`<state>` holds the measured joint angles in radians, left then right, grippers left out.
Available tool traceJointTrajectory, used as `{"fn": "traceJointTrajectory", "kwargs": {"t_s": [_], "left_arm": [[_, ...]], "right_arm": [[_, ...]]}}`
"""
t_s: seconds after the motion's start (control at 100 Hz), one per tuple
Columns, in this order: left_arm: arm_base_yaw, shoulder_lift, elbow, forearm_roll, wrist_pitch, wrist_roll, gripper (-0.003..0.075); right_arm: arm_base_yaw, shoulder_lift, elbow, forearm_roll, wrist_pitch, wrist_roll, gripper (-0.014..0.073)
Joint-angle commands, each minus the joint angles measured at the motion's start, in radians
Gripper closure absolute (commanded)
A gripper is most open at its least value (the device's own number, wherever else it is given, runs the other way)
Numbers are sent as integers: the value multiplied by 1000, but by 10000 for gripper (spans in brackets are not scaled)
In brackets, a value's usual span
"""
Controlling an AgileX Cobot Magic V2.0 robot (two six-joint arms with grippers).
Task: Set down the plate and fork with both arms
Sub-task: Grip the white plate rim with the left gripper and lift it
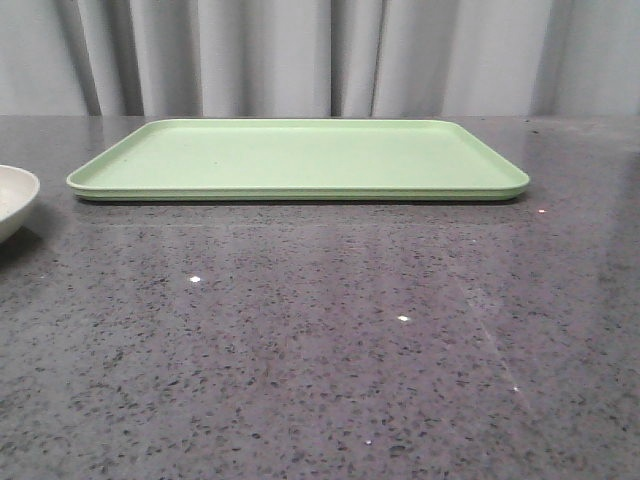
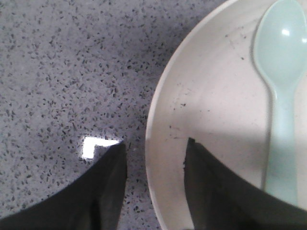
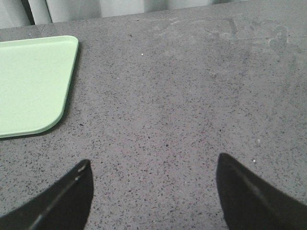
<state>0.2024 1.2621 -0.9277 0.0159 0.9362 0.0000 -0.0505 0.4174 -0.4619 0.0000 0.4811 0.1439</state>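
The cream-white speckled plate [image 1: 12,195] sits on the table at the far left edge of the front view. In the left wrist view the plate [image 2: 211,110] fills the right side. My left gripper [image 2: 156,142] is open and straddles the plate's rim, with one black finger [image 2: 108,191] outside over the table and the other finger [image 2: 211,191] inside the dish. A gap shows between the outer finger and the rim. My right gripper [image 3: 154,159] is open and empty over bare table. The yellow fork is out of view. Neither gripper shows in the front view.
A pale blue spoon [image 2: 280,62] lies inside the plate. The light green tray [image 1: 300,155] lies flat at the back middle of the grey speckled table, and its corner shows in the right wrist view [image 3: 29,81]. Grey curtains hang behind the table.
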Motion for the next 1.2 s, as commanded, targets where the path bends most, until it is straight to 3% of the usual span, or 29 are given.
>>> {"fn": "traceJointTrajectory", "kwargs": {"t_s": [0.0, 0.41, 0.85, 1.19], "left_arm": [[4, 2, -32, 0, -39, 5, 435], [4, 55, -32, 0, -50, 14, 447], [4, 55, -32, -4, -34, 14, 738], [4, 53, -39, -35, 13, 39, 741]], "right_arm": [[0, 13, -36, 0, -73, -11, 52], [0, 13, -36, 0, -71, -11, 52], [0, 13, -35, 0, -71, -11, 52], [0, 13, -35, 0, -71, -11, 52]]}}
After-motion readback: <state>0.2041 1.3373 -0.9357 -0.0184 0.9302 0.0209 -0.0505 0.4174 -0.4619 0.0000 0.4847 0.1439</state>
